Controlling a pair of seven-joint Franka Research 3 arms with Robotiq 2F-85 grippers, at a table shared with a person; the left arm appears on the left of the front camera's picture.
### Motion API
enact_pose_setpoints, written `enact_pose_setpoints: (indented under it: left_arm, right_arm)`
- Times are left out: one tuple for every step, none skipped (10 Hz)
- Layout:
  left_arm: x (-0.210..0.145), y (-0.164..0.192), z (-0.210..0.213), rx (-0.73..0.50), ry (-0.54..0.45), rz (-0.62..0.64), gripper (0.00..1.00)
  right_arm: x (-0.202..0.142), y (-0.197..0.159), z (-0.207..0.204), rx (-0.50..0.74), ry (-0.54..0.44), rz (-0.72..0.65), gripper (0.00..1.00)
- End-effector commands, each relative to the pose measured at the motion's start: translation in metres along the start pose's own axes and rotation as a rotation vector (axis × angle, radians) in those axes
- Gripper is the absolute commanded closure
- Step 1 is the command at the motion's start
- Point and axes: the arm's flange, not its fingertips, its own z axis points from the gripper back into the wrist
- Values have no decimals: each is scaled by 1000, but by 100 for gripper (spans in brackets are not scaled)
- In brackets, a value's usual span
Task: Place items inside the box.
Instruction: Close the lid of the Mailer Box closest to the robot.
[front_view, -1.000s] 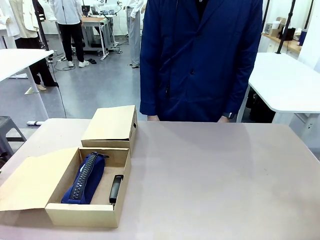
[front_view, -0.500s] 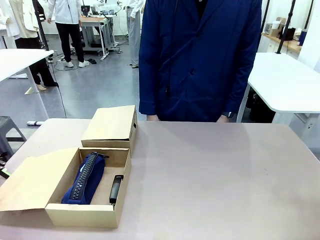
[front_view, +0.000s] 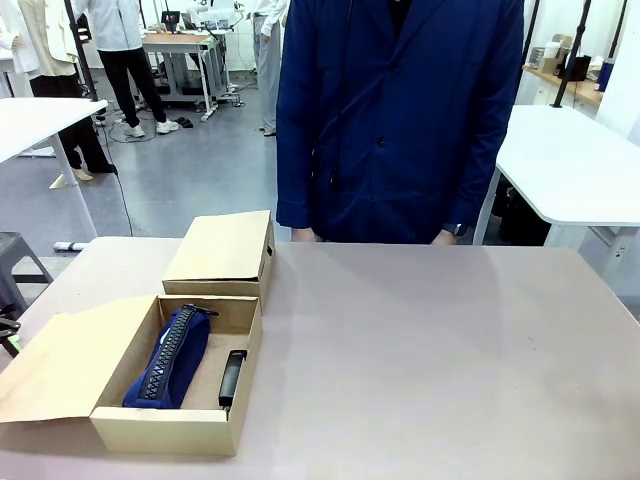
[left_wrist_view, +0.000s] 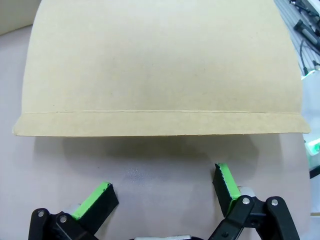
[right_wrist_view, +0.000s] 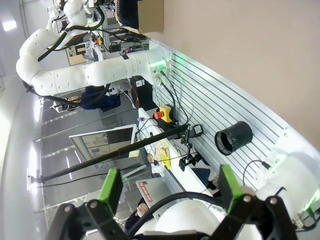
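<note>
The open box (front_view: 165, 425) sits at the lower left of the front frame, its flap (front_view: 60, 365) spread flat leftward. Inside lie the pencil case (front_view: 168, 358) and, just right of it, a stapler (front_view: 232, 377). A smaller box (front_view: 222, 250) stands behind. The left gripper (left_wrist_view: 165, 187) hangs released low over the table just outside the flap's edge, grasping nothing. The right gripper (right_wrist_view: 167, 185) is likewise spread, empty.

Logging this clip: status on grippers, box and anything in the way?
Left gripper open, hovering by the box's flap. Right gripper open, empty. Box holds pencil case and black stapler. Nothing blocking the box.
</note>
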Motion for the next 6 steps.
enact_pose_setpoints:
  left_arm:
    - [-3, -13, -20, -37, 6, -31, 0]
    - [0, -15, -27, -75, -24, -41, 0]
    - [2, -17, -32, -114, -47, -45, 0]
    - [3, -18, -36, -119, -41, -53, 0]
    - [6, -19, -39, -130, -45, -59, 0]
    - [9, -20, -42, -137, -68, -66, 0]
  right_arm:
    - [-1, 1, 0, 17, -3, 21, 0]
    - [-1, 1, 0, 17, -3, 21, 0]
    - [-1, 1, 0, 17, -3, 21, 0]
    - [-1, 1, 0, 17, -3, 21, 0]
    - [-1, 1, 0, 17, -3, 21, 0]
    - [-1, 1, 0, 17, -3, 21, 0]
